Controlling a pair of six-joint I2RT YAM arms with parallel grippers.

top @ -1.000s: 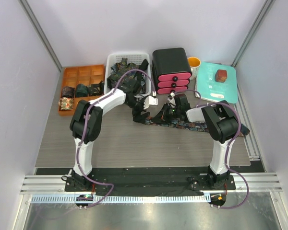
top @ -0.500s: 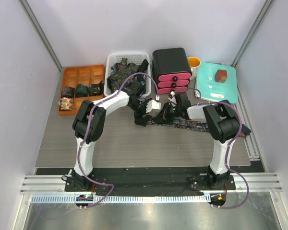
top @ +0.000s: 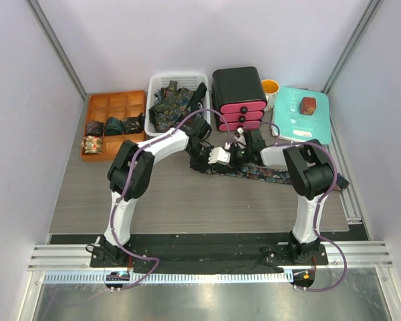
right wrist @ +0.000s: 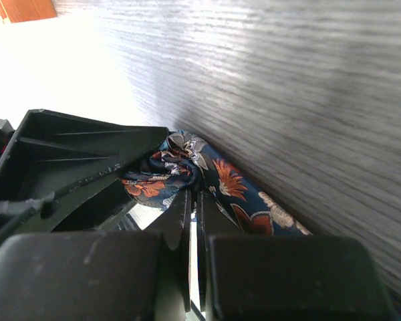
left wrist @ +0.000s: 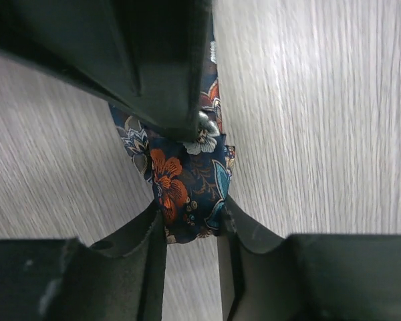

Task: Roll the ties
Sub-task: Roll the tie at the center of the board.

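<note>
Dark floral-print tie (top: pixel 254 174) noted flat on table (top: pixel 174 200), centre, tail run out to the right. Left gripper (left wrist: pixel 190 217) found clamped on tie's end. Since approx. 1 s ago it has closed, now just beside right gripper (right wrist: pixel 195 200), whose jaws are all but together, nipping a fold. Roll judged barely begun: end bunched, remainder unwound. Rolled ties (top: pixel 113 125) seen in far-left tray (top: pixel 117 101).
</note>
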